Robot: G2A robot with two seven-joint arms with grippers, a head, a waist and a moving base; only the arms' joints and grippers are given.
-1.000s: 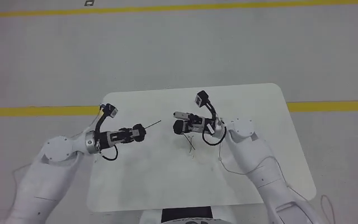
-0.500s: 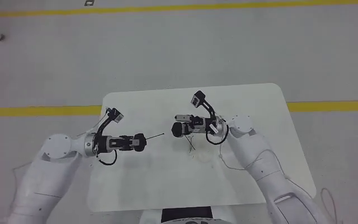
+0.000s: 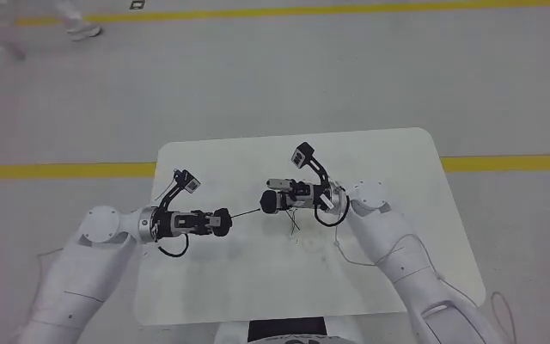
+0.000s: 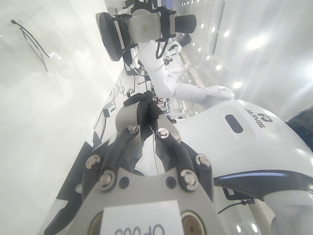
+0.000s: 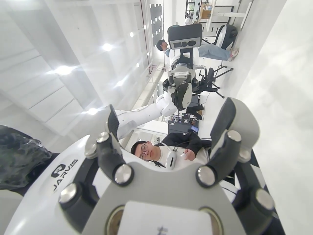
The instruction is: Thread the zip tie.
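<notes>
Well inside table edges (image 3: 434, 172) | left end effector (image 3: 226, 220) clamps zip tie (image 3: 246, 212) | right end effector (image 5: 170, 118) apart

zip tie (image 3: 247, 212): black, plain, a thin line between the two pincers.
left pincer (image 4: 146, 101): black fingers on a grey metal frame, with silver pins.
right pincer (image 5: 171, 121): black pads, grey finger shells, silver bolts.
loose ties (image 3: 294, 222): black, lying just beside the right pincer.
surface (image 3: 387, 155): white, no pattern.
floor (image 3: 344, 77): pale grey, crossed by yellow stripes (image 3: 258, 12) beyond both pincers.
</notes>
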